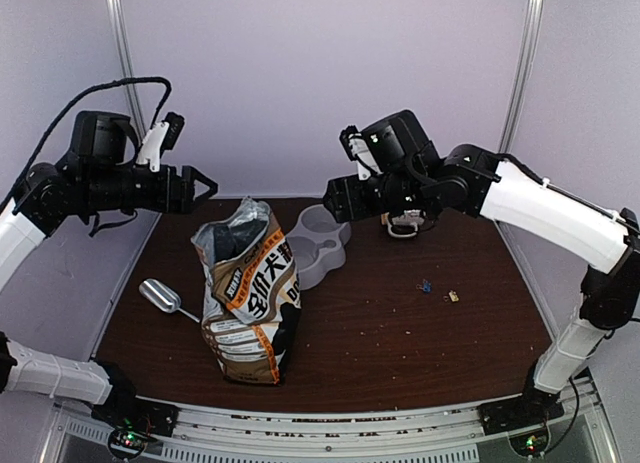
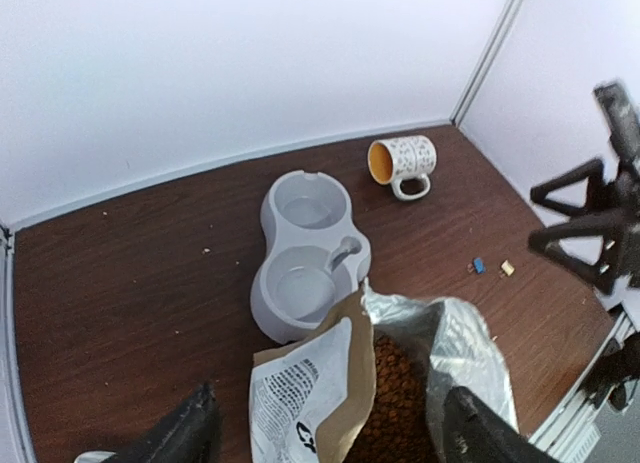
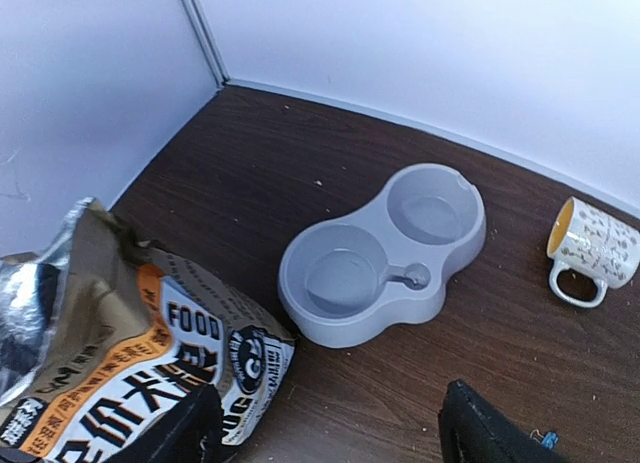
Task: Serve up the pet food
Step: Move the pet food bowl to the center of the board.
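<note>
Pet food [image 2: 393, 403] sits as a brown heap inside the torn-open top of the printed bag [image 1: 250, 303], which stands on the table [image 1: 420, 333]. Left gripper [image 1: 207, 191] hangs above and to the left of the bag's mouth with its jaws spread wide and nothing between them, and the right gripper [image 3: 330, 403] hovers above and to the bag's right, likewise spread and empty. A grey double bowl [image 1: 318, 245] lies just right of the bag, a metal scoop [image 1: 160, 295] lies near its left side, and a mug [image 2: 402, 161] lies on its side beyond the bowl.
</note>
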You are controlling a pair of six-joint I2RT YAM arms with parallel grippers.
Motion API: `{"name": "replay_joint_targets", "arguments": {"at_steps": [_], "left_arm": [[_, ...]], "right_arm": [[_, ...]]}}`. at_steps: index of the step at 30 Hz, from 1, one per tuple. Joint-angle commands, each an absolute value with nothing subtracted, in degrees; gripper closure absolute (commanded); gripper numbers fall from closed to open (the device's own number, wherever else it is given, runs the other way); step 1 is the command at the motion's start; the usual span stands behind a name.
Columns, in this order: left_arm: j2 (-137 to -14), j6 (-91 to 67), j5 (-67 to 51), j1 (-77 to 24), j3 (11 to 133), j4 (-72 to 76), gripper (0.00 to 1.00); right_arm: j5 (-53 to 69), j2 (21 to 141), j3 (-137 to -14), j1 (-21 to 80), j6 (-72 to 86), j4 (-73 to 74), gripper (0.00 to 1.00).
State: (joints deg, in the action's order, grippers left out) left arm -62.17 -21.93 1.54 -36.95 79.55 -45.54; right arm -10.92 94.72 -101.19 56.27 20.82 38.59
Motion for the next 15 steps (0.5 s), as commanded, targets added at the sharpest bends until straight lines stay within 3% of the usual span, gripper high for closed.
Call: {"name": "replay_joint_targets", "arguments": {"at_steps": [1,7,15], "left_arm": [[-63.21,-18.5,-3.29,-33.6,85.66,-42.46,0.16],[-64.85,-15.35,-9.86,-24.09,86.2,-41.89,0.03],[-60.94,-14.43,-15.13,-9.38,71.74,-34.22,0.02]], "right_arm": [[-12.5,94.04,-96.96,53.11,23.73,38.17,0.22],[-10.68,97.31,-94.06,49.22,26.15,36.38,0.17],[-9.69,108.29,-97.66,46.46,28.45,36.01,0.16]]}}
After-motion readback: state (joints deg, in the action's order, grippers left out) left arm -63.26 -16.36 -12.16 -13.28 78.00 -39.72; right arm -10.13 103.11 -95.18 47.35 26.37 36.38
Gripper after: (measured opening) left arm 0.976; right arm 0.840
